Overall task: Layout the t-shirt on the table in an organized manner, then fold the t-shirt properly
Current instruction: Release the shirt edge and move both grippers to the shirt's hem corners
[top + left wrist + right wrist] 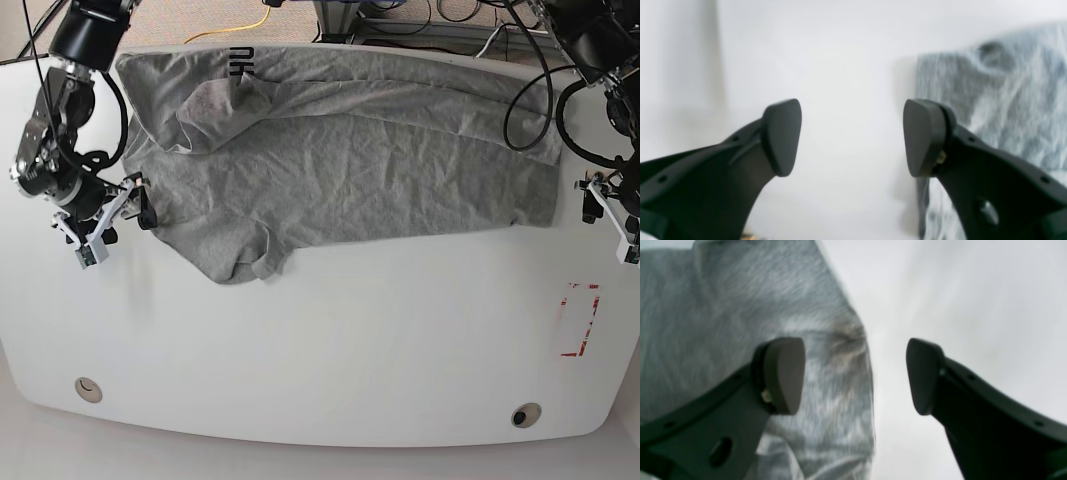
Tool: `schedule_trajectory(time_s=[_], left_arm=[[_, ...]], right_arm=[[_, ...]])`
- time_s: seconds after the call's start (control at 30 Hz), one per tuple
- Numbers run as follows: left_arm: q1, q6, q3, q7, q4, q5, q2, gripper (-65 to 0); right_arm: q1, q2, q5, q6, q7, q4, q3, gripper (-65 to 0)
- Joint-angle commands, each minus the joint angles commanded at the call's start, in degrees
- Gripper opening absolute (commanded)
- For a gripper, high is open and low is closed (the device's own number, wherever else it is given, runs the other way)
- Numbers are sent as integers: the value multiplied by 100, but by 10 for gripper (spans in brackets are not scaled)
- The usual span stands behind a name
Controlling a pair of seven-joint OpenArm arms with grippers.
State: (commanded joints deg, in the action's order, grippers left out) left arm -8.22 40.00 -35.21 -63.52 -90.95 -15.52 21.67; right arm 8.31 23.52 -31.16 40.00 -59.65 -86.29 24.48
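Black padded fingers fill the foreground of both wrist views, spread wide with nothing between them. In the base view, moving left to right, the right gripper (112,222) hovers low over the white table (330,350), jaws fully parted and empty, just off the grey t-shirt (350,160). In the right wrist view the t-shirt's (740,306) edge lies under that gripper's (855,376) left finger, while bare table (957,290) lies under the other finger.

The t-shirt lies spread and wrinkled across the far half of the table, between the two grippers, with dark lettering near its far left edge.

On the far right, the left gripper (610,215) sits just beyond the t-shirt's side edge, also wide open and holding nothing. Its wrist view shows the cloth (1000,93) behind the right finger of the gripper (851,136), with bare table (846,66) between the pads.
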Motion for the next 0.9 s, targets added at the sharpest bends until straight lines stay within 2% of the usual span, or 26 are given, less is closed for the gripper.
schedule_trajectory(time_s=[0.07,0.27,0.43,0.53,0.83,0.9], left_arm=[[-88,0,0,141,308,0,18,-203],[-475,0,9,229,1108,0,35,-204],[-554,0,26,615,1530,0,26,-204],[-563,0,264,747,1714,0,26,-204],[-589,0,545,791,1785,0,-18,-204],[-589,0,545,844,1785,0,-114,-204]], right_arm=[[229,0,0,0,62,299,-149,-197],[712,35,0,0,730,1371,-756,-197],[1073,44,0,0,1213,2295,-1204,-197],[1152,44,0,0,1459,2629,-1398,-197],[1134,0,-35,0,1512,2743,-1837,-198],[1125,-9,-44,0,1512,2743,-1908,-241]])
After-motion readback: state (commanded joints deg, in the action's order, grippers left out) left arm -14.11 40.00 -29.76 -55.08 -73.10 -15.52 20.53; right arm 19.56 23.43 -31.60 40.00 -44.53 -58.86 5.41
